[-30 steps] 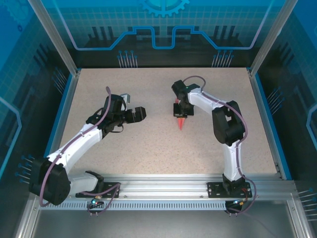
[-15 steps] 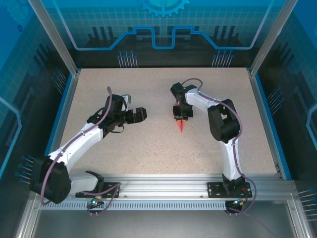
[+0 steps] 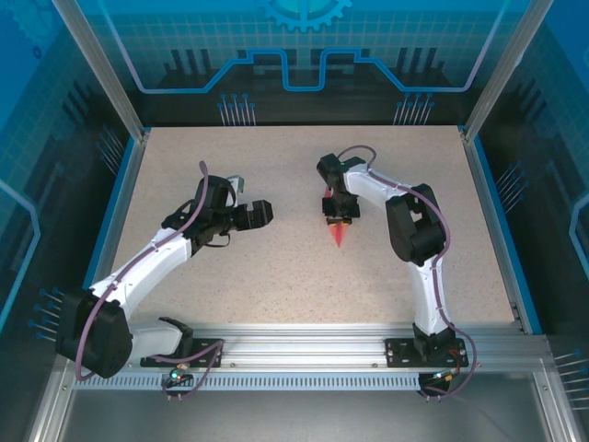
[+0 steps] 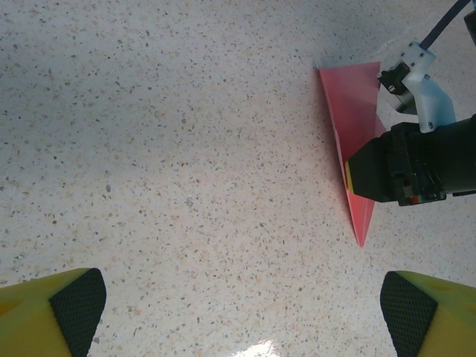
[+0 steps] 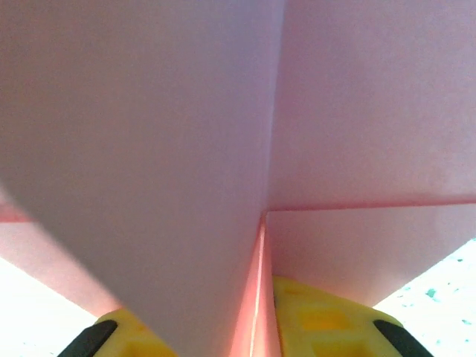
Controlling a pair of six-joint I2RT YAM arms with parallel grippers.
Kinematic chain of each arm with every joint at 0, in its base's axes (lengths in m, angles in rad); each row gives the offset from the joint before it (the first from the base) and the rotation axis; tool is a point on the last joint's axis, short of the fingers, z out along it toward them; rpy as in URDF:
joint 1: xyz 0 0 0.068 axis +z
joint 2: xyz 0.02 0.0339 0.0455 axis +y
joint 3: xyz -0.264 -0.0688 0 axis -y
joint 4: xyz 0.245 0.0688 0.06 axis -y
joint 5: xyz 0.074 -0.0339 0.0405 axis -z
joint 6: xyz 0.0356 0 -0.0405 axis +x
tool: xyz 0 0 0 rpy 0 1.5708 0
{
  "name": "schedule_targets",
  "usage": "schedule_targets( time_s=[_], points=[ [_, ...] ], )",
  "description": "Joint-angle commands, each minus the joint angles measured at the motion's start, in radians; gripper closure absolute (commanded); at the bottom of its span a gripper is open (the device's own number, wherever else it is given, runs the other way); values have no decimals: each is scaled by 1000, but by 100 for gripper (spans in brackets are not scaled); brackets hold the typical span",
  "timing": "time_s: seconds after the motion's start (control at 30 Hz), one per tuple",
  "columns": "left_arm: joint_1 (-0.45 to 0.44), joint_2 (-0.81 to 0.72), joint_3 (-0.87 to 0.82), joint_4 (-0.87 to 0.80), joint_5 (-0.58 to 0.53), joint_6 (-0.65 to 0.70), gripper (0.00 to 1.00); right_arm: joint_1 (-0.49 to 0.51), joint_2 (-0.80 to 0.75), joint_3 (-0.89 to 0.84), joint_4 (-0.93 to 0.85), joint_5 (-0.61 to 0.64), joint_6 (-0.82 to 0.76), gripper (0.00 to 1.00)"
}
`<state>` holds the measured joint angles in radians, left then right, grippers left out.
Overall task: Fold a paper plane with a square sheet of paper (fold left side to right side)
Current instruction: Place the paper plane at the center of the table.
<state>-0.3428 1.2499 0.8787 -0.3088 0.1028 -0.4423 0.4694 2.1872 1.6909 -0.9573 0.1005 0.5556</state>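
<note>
Pink-red paper plane (image 4: 353,111) sits under the right tool (image 3: 337,217), whose grip I cannot tell, while the left tool (image 4: 242,312) gapes wide; a snag could spring its creases.

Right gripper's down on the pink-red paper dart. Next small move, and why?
Probably open the right gripper fully and lift straight up: the slim pink-red paper plane already looks a finished narrow dart lying on the speckled table, its wide end under that gripper. The left gripper stands open, well apart.

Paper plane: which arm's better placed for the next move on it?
Right. The right gripper sits on the wide end of the paper plane, fold between its fingers; the left gripper hangs open, apart from it.
</note>
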Motion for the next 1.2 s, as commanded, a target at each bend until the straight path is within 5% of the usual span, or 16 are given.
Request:
schedule_targets(
  time_s=[0.0,0.67,0.97,1.17],
  points=[
    [13,-7,36,-21,16,28,1,15,-31,23,-51,29,-15,77],
    [22,-20,45,-24,20,16,1,41,-152,-3,-108,71,-14,66],
    [66,-51,14,52,16,-26,1,50,-539,-171,-68,125,-61,43],
    [90,-152,-71,157,-152,-21,2,-62,-845,-408,112,219,-114,24]
  ],
)
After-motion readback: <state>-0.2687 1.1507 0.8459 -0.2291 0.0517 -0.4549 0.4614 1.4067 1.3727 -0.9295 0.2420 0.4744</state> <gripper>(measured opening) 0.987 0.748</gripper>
